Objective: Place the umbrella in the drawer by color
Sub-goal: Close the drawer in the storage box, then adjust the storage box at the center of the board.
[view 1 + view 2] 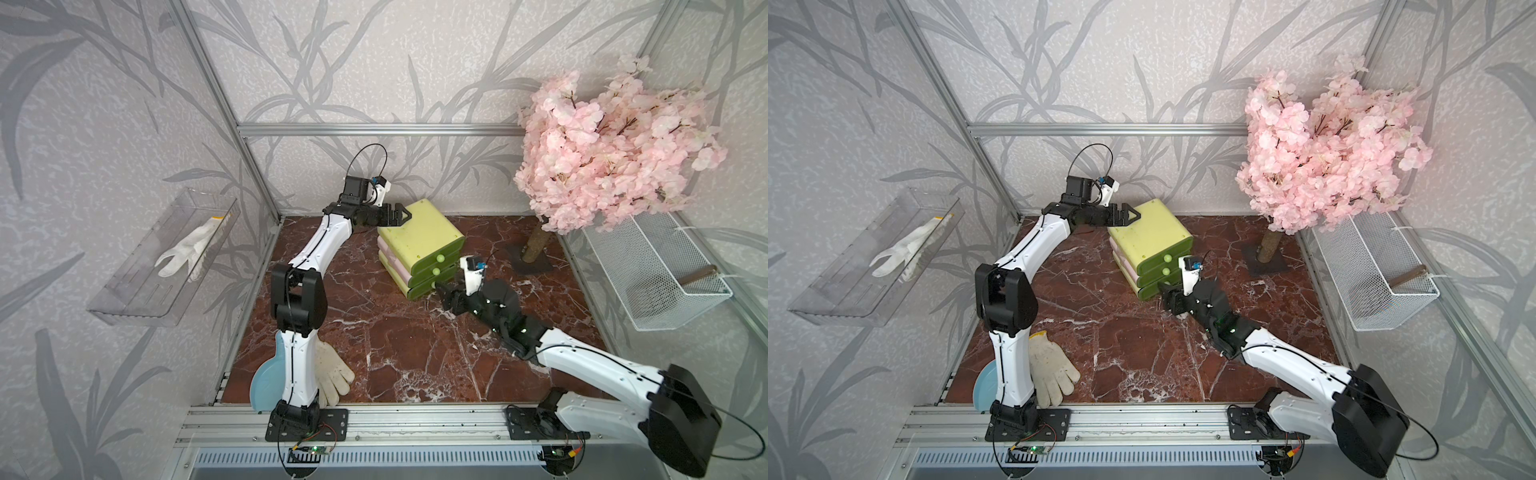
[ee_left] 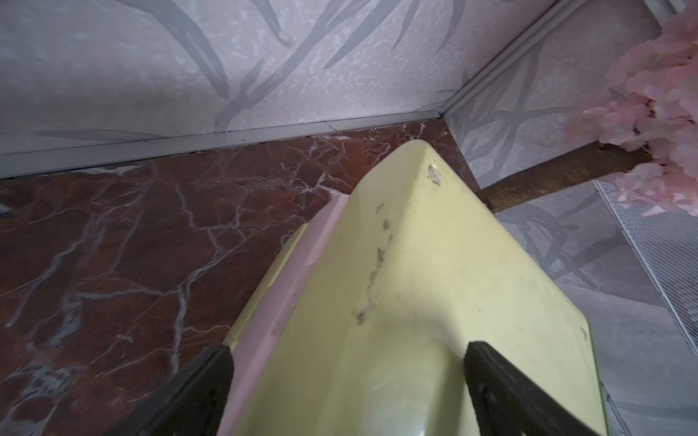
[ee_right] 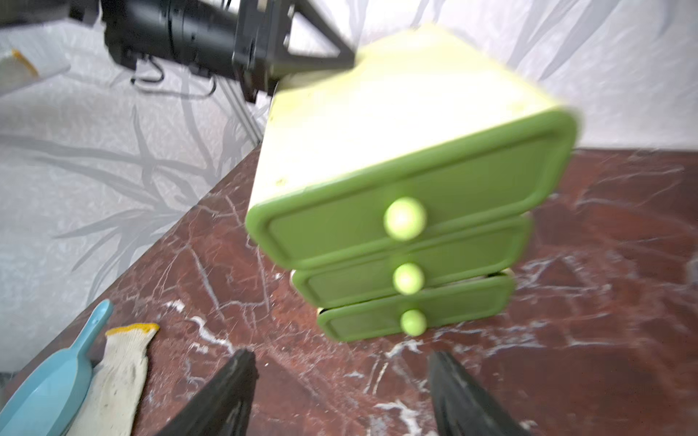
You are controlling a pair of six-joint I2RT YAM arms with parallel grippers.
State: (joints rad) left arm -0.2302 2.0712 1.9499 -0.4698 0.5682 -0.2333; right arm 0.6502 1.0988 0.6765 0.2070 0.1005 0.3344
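The drawer [image 1: 419, 232] [image 1: 1148, 232] is a pale lime-yellow chest with three green fronts, standing at the back middle of the marble table. All three fronts look pushed in. My left gripper [image 1: 399, 216] [image 1: 1127, 216] [image 2: 347, 351] is open at the chest's rear top corner, one finger on either side of it. My right gripper [image 1: 442, 291] [image 1: 1167, 291] [image 3: 342, 358] is open high over the table, just in front of the bottom knob [image 3: 413, 322], with only bare marble between its fingers. The umbrella is out of view.
A pink blossom tree [image 1: 602, 153] stands at the back right, beside a white wire basket [image 1: 665, 270] on the right wall. On the left wall, a clear shelf [image 1: 137, 291] holds a white glove. Another glove [image 1: 332, 374] and a blue scoop [image 1: 268, 382] lie by the left arm's base.
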